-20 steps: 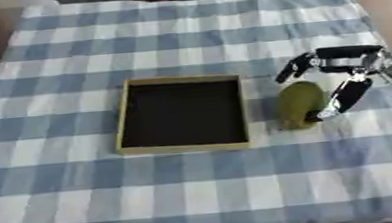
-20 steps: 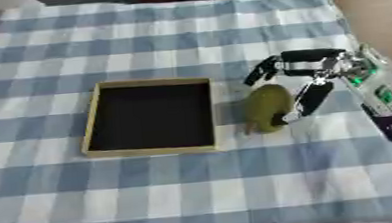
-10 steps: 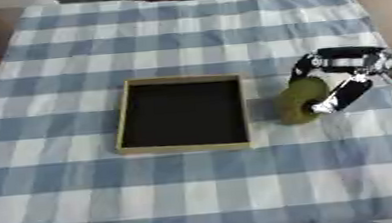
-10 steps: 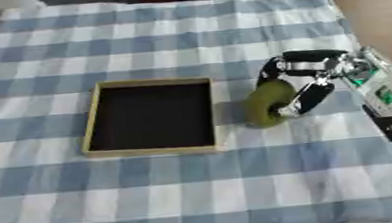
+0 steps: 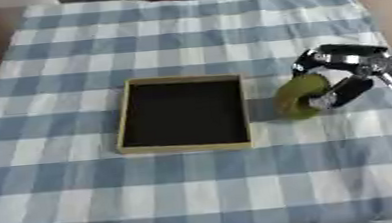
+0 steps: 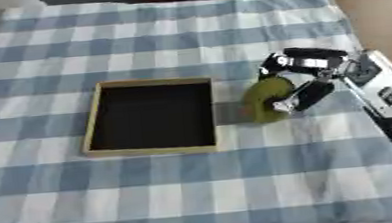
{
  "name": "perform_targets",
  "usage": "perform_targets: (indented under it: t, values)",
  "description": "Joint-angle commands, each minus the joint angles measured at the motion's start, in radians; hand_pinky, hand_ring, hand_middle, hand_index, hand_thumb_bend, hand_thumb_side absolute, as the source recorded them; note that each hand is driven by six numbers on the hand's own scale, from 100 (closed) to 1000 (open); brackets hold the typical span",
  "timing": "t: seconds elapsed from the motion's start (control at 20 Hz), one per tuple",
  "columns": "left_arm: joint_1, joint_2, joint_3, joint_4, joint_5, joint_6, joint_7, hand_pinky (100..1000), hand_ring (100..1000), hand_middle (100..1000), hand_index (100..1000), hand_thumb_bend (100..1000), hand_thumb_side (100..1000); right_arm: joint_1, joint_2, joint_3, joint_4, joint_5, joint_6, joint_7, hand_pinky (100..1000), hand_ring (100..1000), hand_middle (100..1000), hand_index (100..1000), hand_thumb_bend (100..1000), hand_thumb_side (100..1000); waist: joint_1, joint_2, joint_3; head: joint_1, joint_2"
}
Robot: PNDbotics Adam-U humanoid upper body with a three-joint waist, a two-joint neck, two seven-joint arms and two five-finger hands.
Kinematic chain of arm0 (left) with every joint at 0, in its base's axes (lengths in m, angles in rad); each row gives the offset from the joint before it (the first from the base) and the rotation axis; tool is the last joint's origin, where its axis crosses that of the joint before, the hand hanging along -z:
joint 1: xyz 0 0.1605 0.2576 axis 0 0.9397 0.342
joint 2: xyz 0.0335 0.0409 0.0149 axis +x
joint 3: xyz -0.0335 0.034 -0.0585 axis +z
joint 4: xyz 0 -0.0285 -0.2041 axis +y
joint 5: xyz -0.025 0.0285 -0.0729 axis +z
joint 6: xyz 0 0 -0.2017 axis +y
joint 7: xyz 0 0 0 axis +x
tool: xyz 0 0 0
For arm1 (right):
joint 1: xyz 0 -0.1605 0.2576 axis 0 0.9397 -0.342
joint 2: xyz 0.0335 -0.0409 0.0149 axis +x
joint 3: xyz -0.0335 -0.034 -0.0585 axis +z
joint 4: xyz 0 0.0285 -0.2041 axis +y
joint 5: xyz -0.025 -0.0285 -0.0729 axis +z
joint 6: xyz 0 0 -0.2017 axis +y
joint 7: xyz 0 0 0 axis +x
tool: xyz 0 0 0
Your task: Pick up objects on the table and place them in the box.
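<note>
- Lifted slightly since earlier frame: green object [image 5: 299, 96].
- Right hand [image 6: 306, 78], centre right, fingers curled around object.
- Long axis tilted, top leaning upper right.

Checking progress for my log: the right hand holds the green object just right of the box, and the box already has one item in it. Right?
Not quite. The box is empty in the left eye view. The right hand does hold the green object, its fingers curled round it, just right of the box.

Over the last second the right robot hand [image 6: 307, 82] drew its curled fingers in around the olive-green rounded object [image 6: 264, 99] and lifted it a little, beside the shallow tan-rimmed, dark-floored box [image 6: 152, 116].
</note>
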Motion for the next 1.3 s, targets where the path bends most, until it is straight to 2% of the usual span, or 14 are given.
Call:
perform_targets:
  t: [0.05,0.25,0.45,0.6,0.8,1.0,1.3]
  values:
    - [-0.009,0.022,0.001,-0.020,0.002,-0.003,-0.001,638,512,690,819,100,514,-0.033,-0.039,-0.022,-0.070,-0.045,-0.051,0.023,676,574,345,421,100,103,0.001,-0.019,0.000,0.002,0.002]
    - [-0.008,0.022,0.000,-0.020,0.003,-0.002,-0.001,638,512,690,819,100,515,-0.080,-0.032,-0.042,-0.130,-0.045,-0.050,-0.026,673,570,349,427,100,102,0.001,-0.023,0.000,-0.001,0.002]
    - [-0.008,0.020,-0.002,-0.020,0.004,-0.001,-0.003,638,512,690,819,100,515,-0.150,0.023,-0.033,-0.164,-0.022,-0.043,-0.062,665,567,357,438,100,100,0.002,-0.026,0.001,-0.007,0.003]
    - [-0.008,0.018,-0.004,-0.020,0.006,-0.001,-0.004,638,512,690,819,100,514,-0.208,0.107,-0.010,-0.165,0.049,-0.021,-0.074,653,563,369,452,100,103,0.006,-0.027,0.004,-0.012,0.004]
    - [-0.010,0.014,-0.006,-0.020,0.009,-0.001,-0.007,638,512,690,819,100,516,-0.255,0.231,0.024,-0.146,0.215,0.010,-0.101,623,556,392,479,100,100,0.008,-0.026,0.010,-0.022,0.001]
    - [-0.012,0.010,-0.006,-0.020,0.012,0.000,-0.009,638,512,691,819,100,519,-0.255,0.320,0.055,-0.096,0.341,0.039,-0.129,605,552,397,486,100,100,0.007,-0.023,0.017,-0.027,0.000]
    - [-0.016,0.006,-0.007,-0.020,0.015,0.001,-0.011,638,511,691,819,100,521,-0.210,0.403,0.090,-0.002,0.404,0.073,-0.133,601,558,405,496,100,100,0.005,-0.019,0.024,-0.032,-0.002]
